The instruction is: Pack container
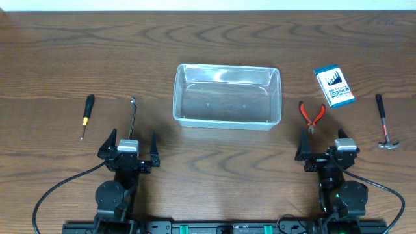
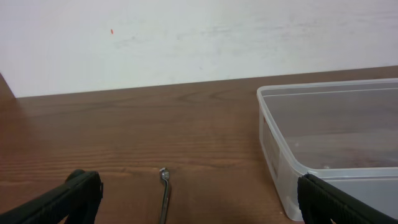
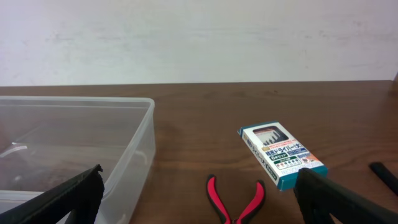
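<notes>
The clear plastic container [image 1: 227, 95] sits empty at the table's middle; it also shows in the left wrist view [image 2: 329, 137] and the right wrist view [image 3: 74, 143]. A metal wrench [image 1: 132, 117] lies in front of my left gripper [image 1: 129, 144], which is open and empty; the wrench shows between its fingers [image 2: 165, 196]. Red-handled pliers [image 1: 311, 116] lie in front of my right gripper [image 1: 324, 144], open and empty; they show in the right wrist view [image 3: 236, 202]. A screwdriver [image 1: 86, 114] lies far left, a hammer [image 1: 386, 123] far right.
A small blue-and-white box [image 1: 334, 86] lies right of the container, also in the right wrist view [image 3: 281, 155]. The wooden table [image 1: 65, 58] ends at a white wall at the back.
</notes>
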Available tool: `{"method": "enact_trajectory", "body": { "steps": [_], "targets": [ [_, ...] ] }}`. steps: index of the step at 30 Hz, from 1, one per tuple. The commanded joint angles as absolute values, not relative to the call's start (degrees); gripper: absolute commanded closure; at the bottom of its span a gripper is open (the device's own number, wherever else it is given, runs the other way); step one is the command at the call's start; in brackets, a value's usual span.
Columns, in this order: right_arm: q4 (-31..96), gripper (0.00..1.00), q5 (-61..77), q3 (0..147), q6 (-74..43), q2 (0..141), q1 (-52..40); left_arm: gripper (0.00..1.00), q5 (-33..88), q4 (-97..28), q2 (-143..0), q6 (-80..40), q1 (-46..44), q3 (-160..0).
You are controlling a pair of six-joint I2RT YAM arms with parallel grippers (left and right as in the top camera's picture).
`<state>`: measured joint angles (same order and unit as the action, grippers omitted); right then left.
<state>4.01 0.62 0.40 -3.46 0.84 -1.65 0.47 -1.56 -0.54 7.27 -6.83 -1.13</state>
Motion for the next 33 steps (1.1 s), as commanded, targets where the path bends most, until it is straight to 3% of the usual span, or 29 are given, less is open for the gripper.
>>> {"method": "enact_trajectory", "body": {
  "steps": [1, 11, 14, 19, 26, 33],
  "targets": [
    [4.25, 0.01, 0.67, 0.32, -3.33, 0.34, -2.07, 0.02, -0.67, -4.12, -0.67, 6.52, -6.55, -0.23],
    [4.25, 0.01, 0.38, 0.32, -3.44, 0.34, -2.07, 0.02, -0.97, -4.03, -0.67, 7.35, -6.55, -0.23],
    [4.29, 0.01, 0.45, 0.32, -11.75, 0.51, -2.07, 0.02, -0.4, -1.48, -0.64, 8.01, -6.55, -0.23],
    [3.33, 0.01, 2.68, 0.49, -18.7, 1.15, -2.07, 0.02, -0.03, -6.5, -1.26, -2.79, -6.55, -3.36],
    [2.22, 0.01, 1.41, 6.96, -8.01, 3.92, -1.78, 0.02, -1.13, -18.26, -15.81, -3.07, -6.55, -26.81],
    [6.26, 0.01, 1.32, 22.96, -5.04, 24.18, -0.47, 0.02, -2.04, -37.89, -44.88, -3.05, -6.55, -58.65]
  ]
}}
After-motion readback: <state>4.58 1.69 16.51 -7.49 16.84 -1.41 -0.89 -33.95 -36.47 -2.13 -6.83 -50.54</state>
